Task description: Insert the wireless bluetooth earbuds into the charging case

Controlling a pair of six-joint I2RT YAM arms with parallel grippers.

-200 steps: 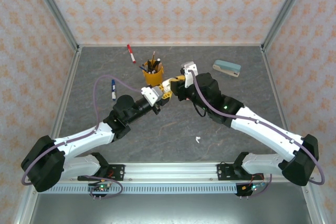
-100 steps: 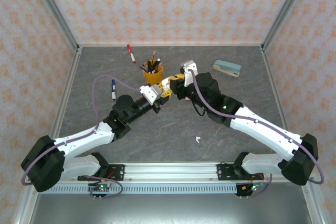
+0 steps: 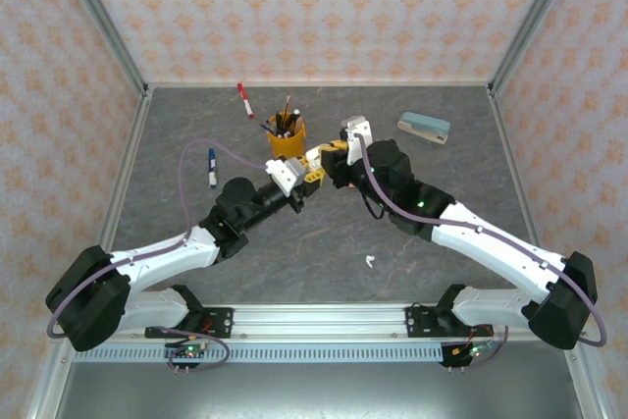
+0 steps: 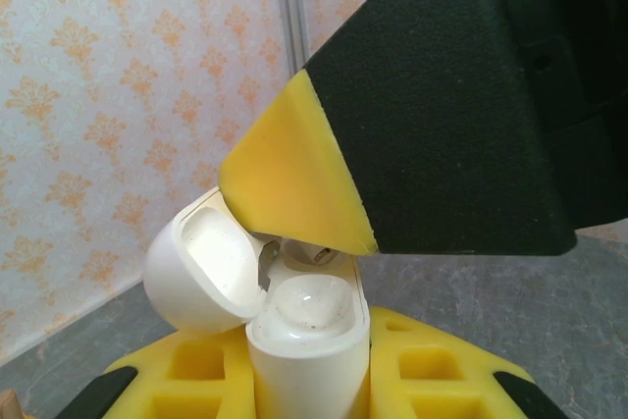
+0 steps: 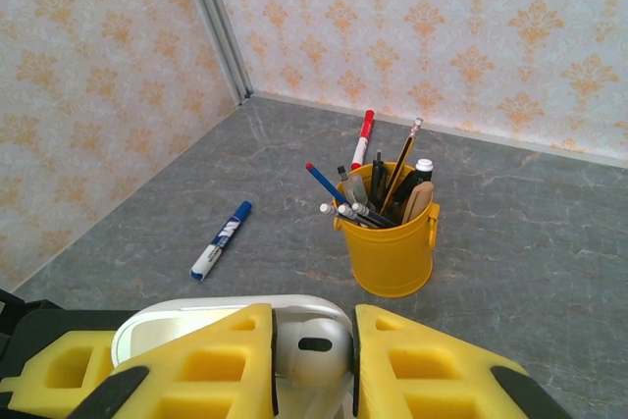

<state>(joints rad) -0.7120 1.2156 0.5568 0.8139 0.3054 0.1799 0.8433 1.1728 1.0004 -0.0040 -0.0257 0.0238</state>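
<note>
Two-arm step, judged mid-insertion. Find the left gripper (image 3: 308, 177) near table centre, at 5 o'clock from the yellow pen cup (image 3: 286, 140). Clamped shut on the white charging case (image 4: 306, 340), gripping low on the body between the yellow pads (image 4: 157, 385) — presumably to leave the hinged lid (image 4: 196, 277) free, swung open toward 9 o'clock in the left wrist view, and to keep the cavity facing upward. Appears raised off the table (image 3: 324, 233), most likely to present the sockets squarely to the other arm.

Find the right gripper (image 5: 312, 326) meeting it from 2 o'clock. Nearly closed, pinching a white earbud (image 5: 312, 352) between its yellow fingers (image 5: 422, 360), directly over the case rim visible below. Held by the sides, apparently so that the bud's lower end can enter the socket unobstructed. Viewed from the left wrist, reaching over the open cavity with one yellow fingertip (image 4: 289, 193) close against the lid edge; cannot tell whether the bud is seated yet.

Note a small white piece (image 3: 370, 262) on the table at 6 o'clock, well apart from both grippers — likely a second earbud awaiting pickup, too small to confirm. Ignore the blue marker (image 3: 212, 167) at 9 o'clock.
</note>
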